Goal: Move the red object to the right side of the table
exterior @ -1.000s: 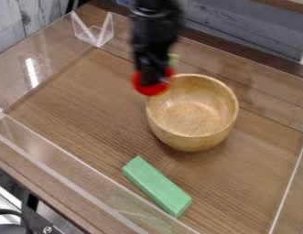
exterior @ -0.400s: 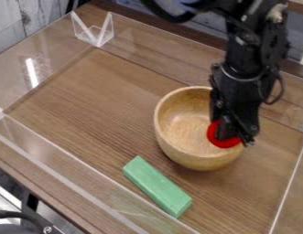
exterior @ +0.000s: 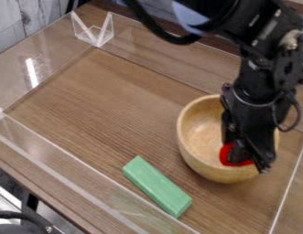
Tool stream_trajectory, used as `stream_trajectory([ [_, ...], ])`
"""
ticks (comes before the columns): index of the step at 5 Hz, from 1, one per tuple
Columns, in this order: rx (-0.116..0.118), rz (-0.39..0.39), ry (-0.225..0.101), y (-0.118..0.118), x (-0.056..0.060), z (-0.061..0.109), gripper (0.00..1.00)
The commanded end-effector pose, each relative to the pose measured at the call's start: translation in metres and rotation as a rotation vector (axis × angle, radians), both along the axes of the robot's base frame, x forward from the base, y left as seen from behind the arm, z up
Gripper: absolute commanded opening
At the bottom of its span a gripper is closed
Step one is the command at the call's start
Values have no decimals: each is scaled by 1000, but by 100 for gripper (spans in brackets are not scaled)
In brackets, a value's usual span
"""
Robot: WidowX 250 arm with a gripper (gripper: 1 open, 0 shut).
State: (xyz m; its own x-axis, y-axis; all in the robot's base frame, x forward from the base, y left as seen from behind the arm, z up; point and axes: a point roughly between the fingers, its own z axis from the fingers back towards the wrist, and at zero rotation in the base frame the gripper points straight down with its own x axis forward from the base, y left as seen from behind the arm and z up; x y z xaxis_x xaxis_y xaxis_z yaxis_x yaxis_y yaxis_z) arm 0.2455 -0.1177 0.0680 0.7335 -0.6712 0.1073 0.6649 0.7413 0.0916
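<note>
Gripper [exterior: 244, 152] closed on the red object [exterior: 233, 157]: I have the small round toy pinched between the dark fingers, which come down from the upper right of my view. The hold looks low, right at the tips, and the fingers hide part of the toy. Red shows on the side facing the camera, and I can't make out the leafy top clearly.

I see the toy against the right-hand part of the wooden bowl [exterior: 200, 137], inside its outline. From this angle I can't tell whether it touches the bowl's inner surface or hangs just above it. The bowl sits upright on the right half of the bench [exterior: 81, 110], its far right portion covered by the arm [exterior: 245, 41] and the gripper. Black cabling loops along the arm, which reaches in from the top of the view.

Nearer to me, the green rectangular block [exterior: 156, 186] lies flat and diagonally on the wood, to the lower left of the bowl and apart from it. Up at the far left I have a clear, pointed plastic piece [exterior: 95, 29] standing near the back edge. A low clear wall [exterior: 70, 172] runs along the near left edge, and dark coiled cables [exterior: 22, 218] show beyond it in the bottom left corner.
</note>
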Motion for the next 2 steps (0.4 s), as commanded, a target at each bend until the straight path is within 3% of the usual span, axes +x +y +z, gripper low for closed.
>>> stream_trajectory([
  [1, -42, 31, -49, -9, -6, 10, 0],
  [2, -57, 22, -62, -13, -13, 12, 0],
])
